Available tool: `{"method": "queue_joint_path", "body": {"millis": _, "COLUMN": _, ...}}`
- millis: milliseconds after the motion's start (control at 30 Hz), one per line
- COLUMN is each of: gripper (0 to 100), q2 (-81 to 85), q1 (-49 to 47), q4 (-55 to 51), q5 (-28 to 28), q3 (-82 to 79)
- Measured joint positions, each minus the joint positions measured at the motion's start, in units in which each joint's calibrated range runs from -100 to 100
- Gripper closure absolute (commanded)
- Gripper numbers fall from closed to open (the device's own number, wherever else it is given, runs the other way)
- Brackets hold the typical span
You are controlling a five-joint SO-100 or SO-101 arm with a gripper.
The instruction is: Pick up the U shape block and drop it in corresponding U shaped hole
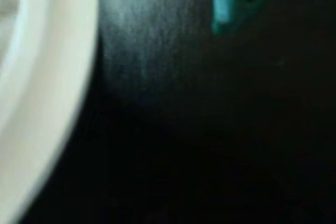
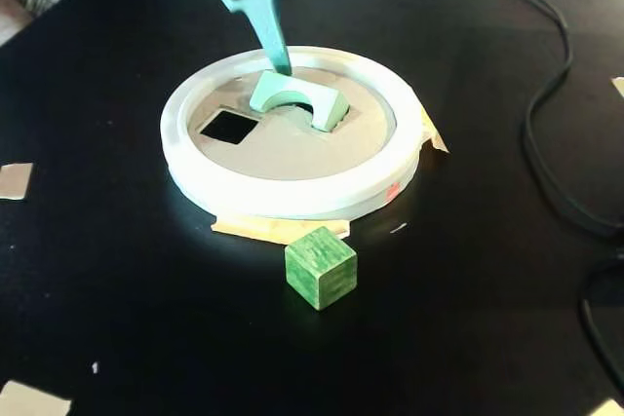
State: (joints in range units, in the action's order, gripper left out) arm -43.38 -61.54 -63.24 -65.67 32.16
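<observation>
The desk [image 2: 117,280] was black and matte. On it in the fixed view lay a white ring [image 2: 292,197] around a cardboard disc, a green cube [image 2: 320,267] just in front of it, and a black cable [image 2: 546,114] along the right. Scraps of tan paper [image 2: 15,180] lay near the left edge.

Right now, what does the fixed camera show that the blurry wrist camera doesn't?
Only the fixed view shows the U shape block lying tilted on the cardboard disc over the U shaped hole, the square cutout, the dark green cube and cables. Only the wrist view adds nothing clear. Both share the white ring, black table and teal gripper.
</observation>
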Motion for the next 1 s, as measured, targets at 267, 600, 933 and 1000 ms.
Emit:
{"method": "queue_joint_path", "body": {"millis": 267, "gripper": 5, "q2": -6.33, "q1": 2.80, "q4": 0.00, "q5": 0.00, "q3": 8.30}}
{"method": "queue_joint_path", "body": {"millis": 600, "gripper": 3, "q2": -8.83, "q1": 4.30, "q4": -4.56, "q5": 2.15, "q3": 10.05}}
{"method": "queue_joint_path", "body": {"millis": 933, "gripper": 4, "q2": -8.83, "q1": 5.49, "q4": -14.16, "q5": 2.78, "q3": 12.40}}
{"method": "queue_joint_path", "body": {"millis": 1000, "gripper": 5, "q2": -8.83, "q1": 5.49, "q4": -14.65, "q5": 2.78, "q3": 12.69}}
